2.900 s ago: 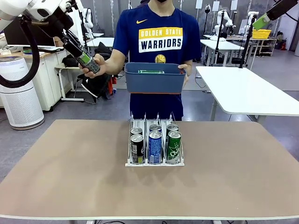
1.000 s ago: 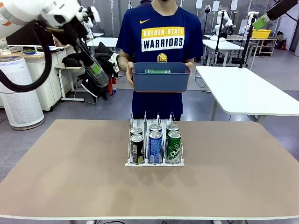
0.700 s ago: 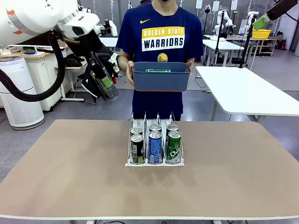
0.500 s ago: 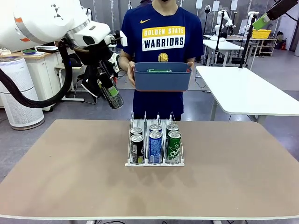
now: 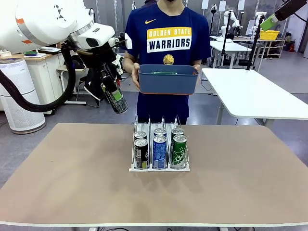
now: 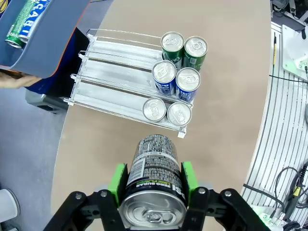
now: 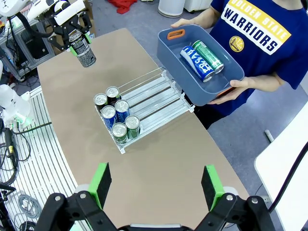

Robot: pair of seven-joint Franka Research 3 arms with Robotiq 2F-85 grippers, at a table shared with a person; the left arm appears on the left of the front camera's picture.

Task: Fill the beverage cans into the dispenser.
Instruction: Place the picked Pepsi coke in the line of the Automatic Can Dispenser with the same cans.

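My left gripper (image 5: 111, 91) is shut on a black can (image 5: 116, 100), held tilted in the air above the table's far left edge, left of the dispenser. In the left wrist view the black can (image 6: 154, 179) sits between the green pads (image 6: 117, 182). The clear dispenser (image 5: 159, 150) stands mid-table with two cans in each lane: black (image 5: 141, 154), blue (image 5: 160, 151) and green (image 5: 179, 151) at the front. My right gripper (image 7: 155, 185) hangs open high above the table. It looks down on the dispenser (image 7: 144, 103) and on my left gripper (image 7: 77, 36).
A person at the far side holds a blue-grey bin (image 5: 167, 79) with both hands. In the right wrist view the bin (image 7: 202, 67) contains a blue can (image 7: 194, 62) and a green can (image 7: 208, 57). A white table (image 5: 255, 98) stands at the back right.
My left arm has taken the black can from the person's hand and swung it right and down toward the dispenser. The person now holds the bin with both hands.
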